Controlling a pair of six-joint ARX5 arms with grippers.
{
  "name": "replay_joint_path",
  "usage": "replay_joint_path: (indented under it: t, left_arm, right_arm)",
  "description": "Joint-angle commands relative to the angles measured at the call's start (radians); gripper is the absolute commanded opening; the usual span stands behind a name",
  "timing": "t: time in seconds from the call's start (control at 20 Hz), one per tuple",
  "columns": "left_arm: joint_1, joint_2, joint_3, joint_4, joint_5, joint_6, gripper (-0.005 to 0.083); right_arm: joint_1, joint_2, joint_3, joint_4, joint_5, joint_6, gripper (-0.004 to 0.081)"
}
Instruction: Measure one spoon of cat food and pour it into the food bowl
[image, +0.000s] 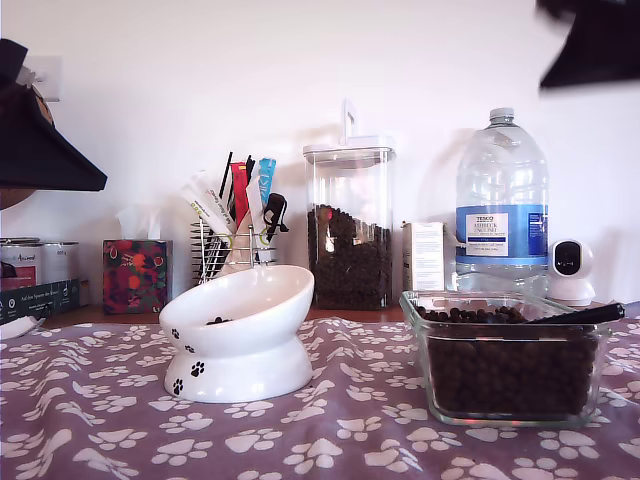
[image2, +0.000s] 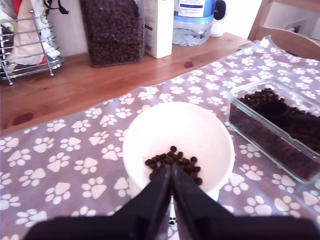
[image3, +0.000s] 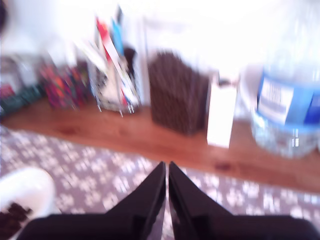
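Since both my first hand (image2: 171, 172) and my second hand (image3: 167, 170) are clenched on nothing, the spoon (image: 578, 315) lies on the cat food (image: 505, 370) in the glass dish (image: 420, 350), beside my first hand; the food bowl (image2: 150, 125) sits just under that hand with few pellets. To do well, a hand should release, take the handle near its end, and lift the cup level.

Bright, even daylight fills the exterior view, the white wall (image: 150, 90) close to blown out and the water bottle (image: 501, 200) glinting with soft highlights. Dark shapes at that view's upper left and upper right corners sit out of focus. The first wrist view is sharp on the food bowl (image2: 150, 130), whose glossy white inside glares; the far window area washes out. The second wrist view is smeared by heavy blur throughout, its far wall overexposed, and my second gripper (image3: 167, 172) reads as a black silhouette.
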Motion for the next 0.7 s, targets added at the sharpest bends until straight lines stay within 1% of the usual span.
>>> replay_joint_path:
  t: [0.0, 0.15, 0.3, 0.4, 0.65]
  left_arm:
    - [-0.002, -0.026, -0.002, 0.008, 0.018, -0.004, -0.002]
    - [-0.005, -0.093, -0.002, -0.01, 0.019, -0.006, -0.002]
    - [-0.012, -0.15, -0.001, -0.064, 0.019, -0.006, -0.0019]
    - [-0.011, -0.161, -0.001, -0.095, 0.016, -0.003, -0.0019]
    - [-0.011, -0.163, -0.001, -0.187, 0.016, -0.003, -0.0019]
  right_arm:
    - [0.008, -0.096, -0.014, -0.091, -0.002, -0.021, -0.001]
    - [0.025, -0.232, -0.014, -0.225, 0.0, -0.038, -0.001]
    - [0.025, -0.319, -0.014, -0.314, 0.0, -0.021, -0.001]
    - [0.024, -0.341, -0.014, -0.36, 0.0, -0.021, -0.001]
    - [0.024, -0.34, -0.014, -0.502, 0.0, -0.021, -0.001]
